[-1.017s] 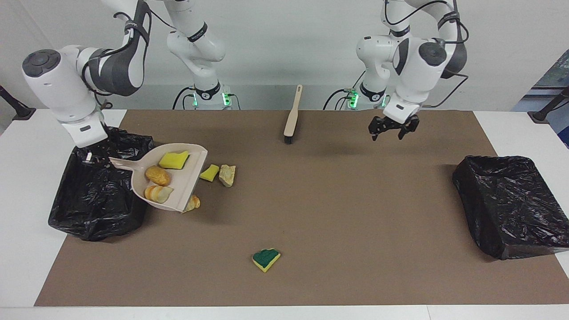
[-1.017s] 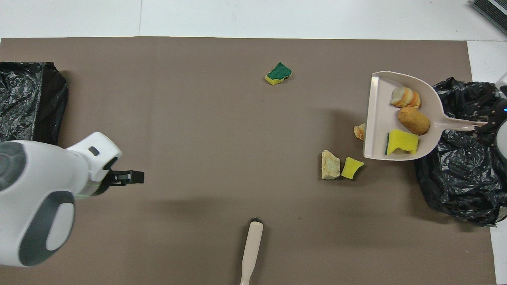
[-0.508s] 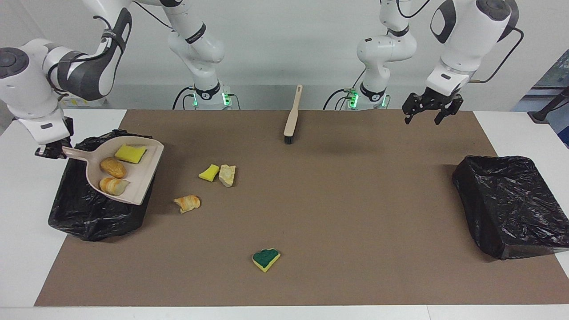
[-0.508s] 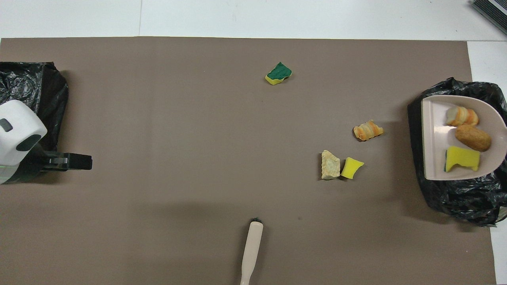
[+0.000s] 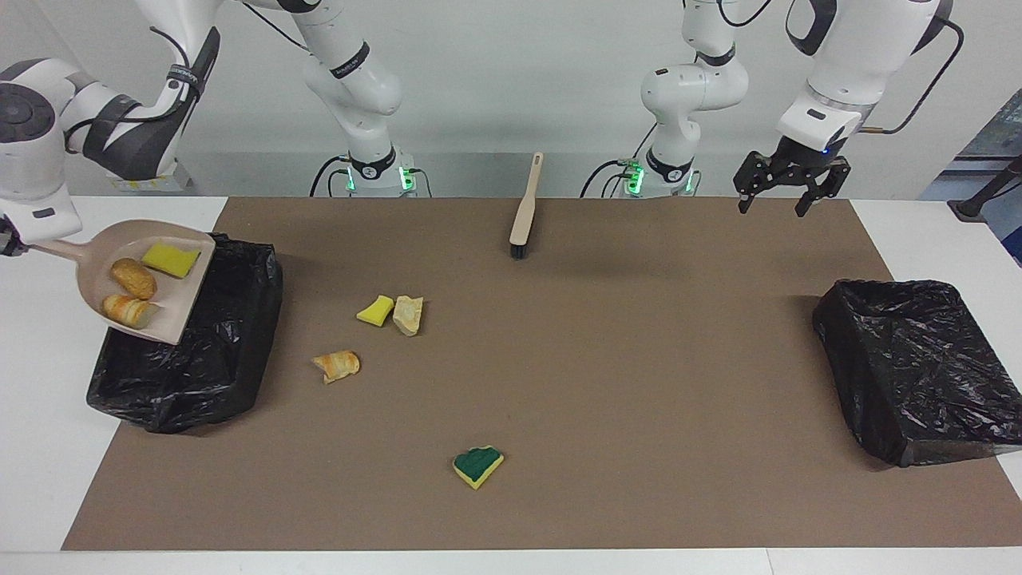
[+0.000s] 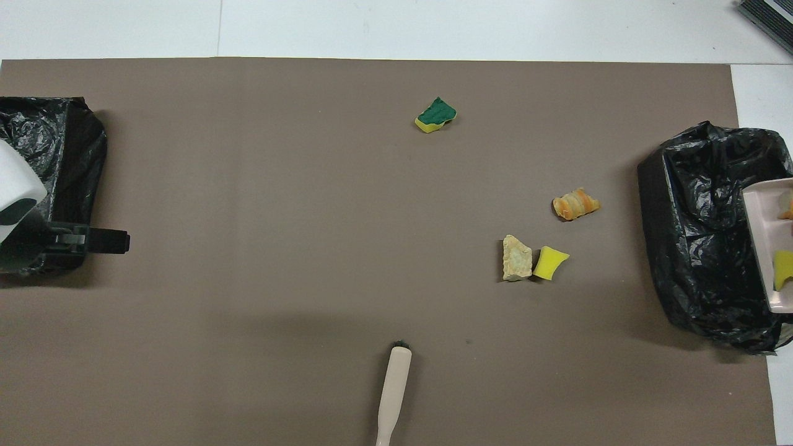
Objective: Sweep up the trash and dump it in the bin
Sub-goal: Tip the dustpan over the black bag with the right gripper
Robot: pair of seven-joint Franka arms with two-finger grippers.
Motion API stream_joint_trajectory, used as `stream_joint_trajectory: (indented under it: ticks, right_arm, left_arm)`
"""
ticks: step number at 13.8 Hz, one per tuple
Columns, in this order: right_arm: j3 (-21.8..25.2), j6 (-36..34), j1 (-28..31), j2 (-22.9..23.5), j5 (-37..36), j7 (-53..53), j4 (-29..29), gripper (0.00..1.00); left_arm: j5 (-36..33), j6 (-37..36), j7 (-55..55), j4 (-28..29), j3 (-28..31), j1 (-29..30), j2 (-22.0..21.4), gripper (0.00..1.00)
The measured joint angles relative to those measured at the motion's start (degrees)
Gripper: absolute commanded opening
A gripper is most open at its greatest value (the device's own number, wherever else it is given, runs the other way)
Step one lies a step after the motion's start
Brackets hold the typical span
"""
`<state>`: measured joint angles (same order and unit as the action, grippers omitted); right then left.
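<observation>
Brown mat [image 5: 607,359] bears trash [image 5: 407,314] apart from right end effector [image 5: 6,243] (clamped on dustpan [image 5: 96,271]).

No readable text, label, brand, number or sign is to be found on anything in either view; small marks on the arms' bands and housings are too small to be read.
</observation>
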<state>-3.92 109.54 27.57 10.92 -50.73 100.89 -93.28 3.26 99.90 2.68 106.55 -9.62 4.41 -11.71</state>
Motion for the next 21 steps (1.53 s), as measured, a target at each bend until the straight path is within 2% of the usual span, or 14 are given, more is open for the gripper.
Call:
stream_joint_trajectory:
  ticks: [4, 7, 10, 12, 17, 19, 21]
  right_arm:
    - [-0.25, 0.05, -3.59, -0.02, -9.83, -3.31, 0.34, 0.00]
    - [-0.31, -0.04, -5.83, -0.19, -11.94, -4.80, 0.47, 0.00]
    - [-0.30, -0.04, -5.62, -1.18, -11.39, -4.80, 0.99, 0.00]
    - [-0.29, -0.04, -5.42, -2.23, -7.25, -4.65, 1.17, 0.00]
    - [-0.75, -0.13, -5.61, -3.08, 8.90, -5.64, 1.18, 0.00]
    - [-0.81, -1.25, -6.81, -3.12, 13.85, -11.12, 1.07, 0.00]
    - [-1.00, -5.51, -10.13, -3.27, 16.52, -21.11, 0.64, 0.00]
  left_arm:
    - [0.00, 0.33, 0.95, -1.75, -0.47, 0.01, 1.33, 1.00]
    - [-0.26, -0.72, 3.29, -3.09, -0.49, 0.01, 1.38, 1.00]
    - [-2.86, -3.98, 6.55, -7.04, 0.88, -0.55, 1.38, 1.00]
    - [-2.99, -6.53, 7.55, -10.20, 3.52, -2.33, 1.73, 1.00]
    - [-3.01, -11.06, 7.93, -16.47, 7.97, -8.84, 5.31, 1.00]
    - [-3.03, -11.46, 7.89, -17.12, 8.71, -10.08, 6.00, 1.00]
    - [-3.03, -11.77, 7.89, -17.21, 9.39, -9.98, 6.43, 1.00]
